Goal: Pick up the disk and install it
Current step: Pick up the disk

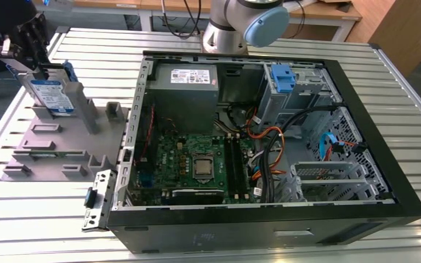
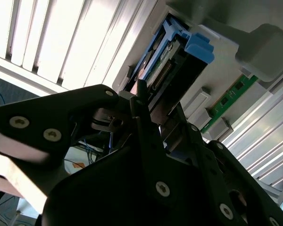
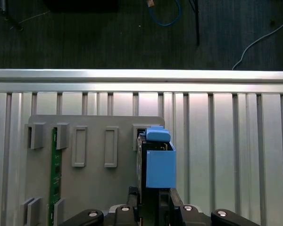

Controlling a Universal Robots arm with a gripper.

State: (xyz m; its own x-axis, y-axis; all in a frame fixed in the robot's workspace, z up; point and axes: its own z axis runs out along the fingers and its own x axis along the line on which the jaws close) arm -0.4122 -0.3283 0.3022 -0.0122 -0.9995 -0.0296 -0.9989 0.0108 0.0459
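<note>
Exterior view. Big open computer case (image 1: 386, 181) lying flat on the slatted metal tabletop (image 1: 35, 219). Beside it, on the exterior view's left, a grey holder (image 1: 50, 145) with many slots. Standing upright in a far slot of that holder: the disk (image 1: 50, 96), white label and blue band facing out. Right above the disk's upper edge, the black gripper (image 1: 39, 66). Inside the case: a grey metal box (image 1: 185, 87) with a white sticker, a green board (image 1: 195, 159), orange and black cables (image 1: 269, 139) and a blue latch piece (image 1: 284, 79). Behind the case, the arm's round base (image 1: 243, 24). Between disk and case inside, the case wall.

Second wrist view. Black fingers (image 2: 141, 106) reaching along both sides of the disk (image 2: 161, 73), blue at its end. Squeezing it or only close beside it: cannot tell. Near by, a green memory stick (image 2: 231, 94) upright in another slot.

First wrist view. Disk (image 3: 158, 165) seen edge-on, upright in the holder (image 3: 94, 188), gripper (image 3: 154, 202) around its near end. Memory stick (image 3: 54, 165) well apart from the disk, open slots (image 3: 79, 146) between them. Past the tabletop (image 3: 226, 141), dark floor with a blue cable (image 3: 165, 16).
</note>
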